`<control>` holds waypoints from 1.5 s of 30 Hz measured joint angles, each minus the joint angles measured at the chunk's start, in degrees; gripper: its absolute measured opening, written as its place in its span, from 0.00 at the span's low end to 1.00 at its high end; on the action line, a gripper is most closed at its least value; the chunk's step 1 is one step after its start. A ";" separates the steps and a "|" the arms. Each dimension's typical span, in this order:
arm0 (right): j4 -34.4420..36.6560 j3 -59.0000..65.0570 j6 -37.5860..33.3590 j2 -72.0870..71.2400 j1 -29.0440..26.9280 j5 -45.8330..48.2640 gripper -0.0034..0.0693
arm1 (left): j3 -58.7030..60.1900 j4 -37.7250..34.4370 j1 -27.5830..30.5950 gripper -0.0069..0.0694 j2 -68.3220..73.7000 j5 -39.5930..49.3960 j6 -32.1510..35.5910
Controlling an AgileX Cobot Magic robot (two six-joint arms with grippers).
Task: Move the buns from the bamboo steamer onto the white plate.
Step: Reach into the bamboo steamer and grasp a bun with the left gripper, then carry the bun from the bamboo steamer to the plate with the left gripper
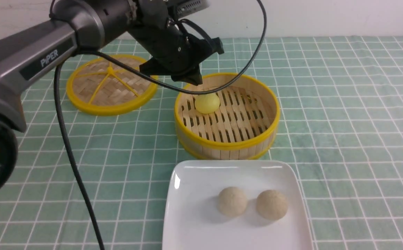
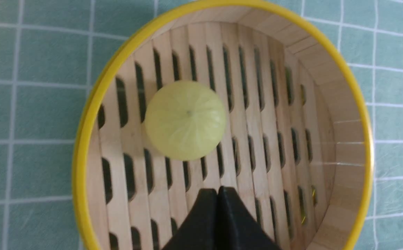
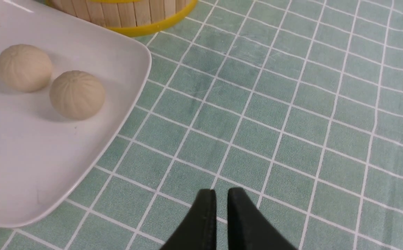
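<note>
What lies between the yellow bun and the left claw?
Only bare floor of the bamboo steamer, between yellow bun and left gripper; the left wrist view shows it.

A green tablecloth with a white grid carries three things. The bamboo steamer stands directly below the jaws of the left gripper. A flat woven lid (yellow rim, yellow spokes) lies to those jaws' left. The white plate sits nearer the robot, just beside the steamer. The right gripper has its jaws over bare cloth near the plate's edge.
</note>
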 joint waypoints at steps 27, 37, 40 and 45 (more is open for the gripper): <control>0.00 0.44 0.00 0.00 0.00 -0.82 0.19 | -0.20 9.31 -2.36 0.55 9.86 -9.78 1.19; 0.00 0.44 0.00 0.00 0.00 -0.88 0.19 | -0.41 9.25 -2.80 0.14 10.12 -9.86 1.19; 0.00 0.44 0.00 0.00 0.00 -0.88 0.20 | -0.13 6.42 -2.80 0.12 6.87 -7.60 1.26; 0.00 0.44 0.00 0.00 0.00 -1.36 0.20 | 0.07 1.98 -2.85 0.12 -3.76 -3.87 5.58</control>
